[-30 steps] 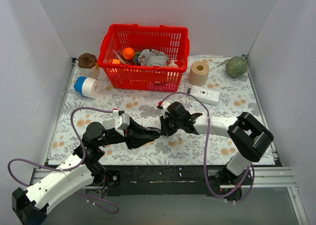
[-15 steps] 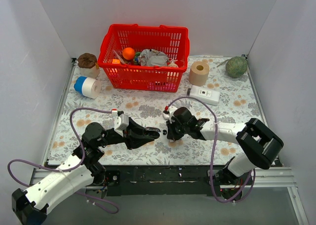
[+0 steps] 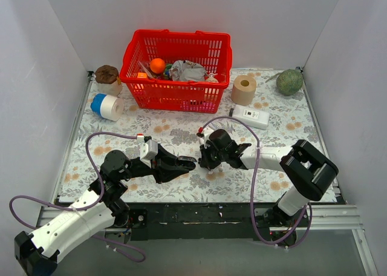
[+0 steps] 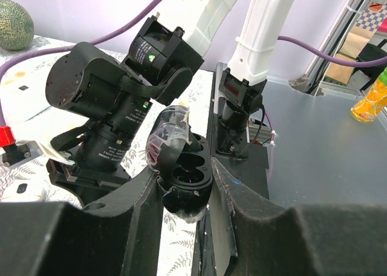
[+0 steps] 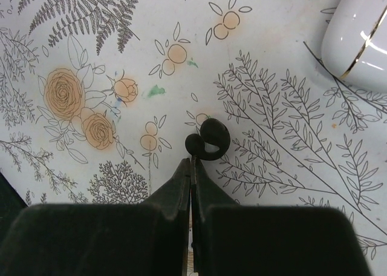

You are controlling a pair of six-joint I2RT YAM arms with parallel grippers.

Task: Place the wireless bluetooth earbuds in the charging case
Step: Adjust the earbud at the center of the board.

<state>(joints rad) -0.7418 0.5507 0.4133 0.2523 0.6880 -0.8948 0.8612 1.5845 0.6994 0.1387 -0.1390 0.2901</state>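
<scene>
Your right pincer point(image 5: 192, 163) has swung out and back, and now sits closed with the black earbud point(image 5: 207, 140) loose on the worktop point(image 5: 272, 64) just ahead of its tips, so nothing is picked up yet. Your left pincer point(image 4: 184, 190) still grips the open charging case point(image 4: 187, 167). You cannot tell whether its sockets are filled, and overhead the bud is hidden.

The earbud point(image 5: 207, 140) is black plastic, smooth and glossy, with bright highlights. The white case point(image 5: 357, 40) is glossy plastic with a thin gold-coloured line. The charging case point(image 4: 183, 173) is black plastic with a dull sheen; its lid is translucent and shiny, with a crinkled film look. The left gripper point(image 4: 184, 188) and right gripper point(image 5: 192, 167) are matt black and faintly grainy. The table cover point(image 5: 91, 46) is matt, flat and floral-printed. The basket point(image 3: 175, 70) is red plastic lattice. The paper roll point(image 3: 244, 89) is matt brown.
</scene>
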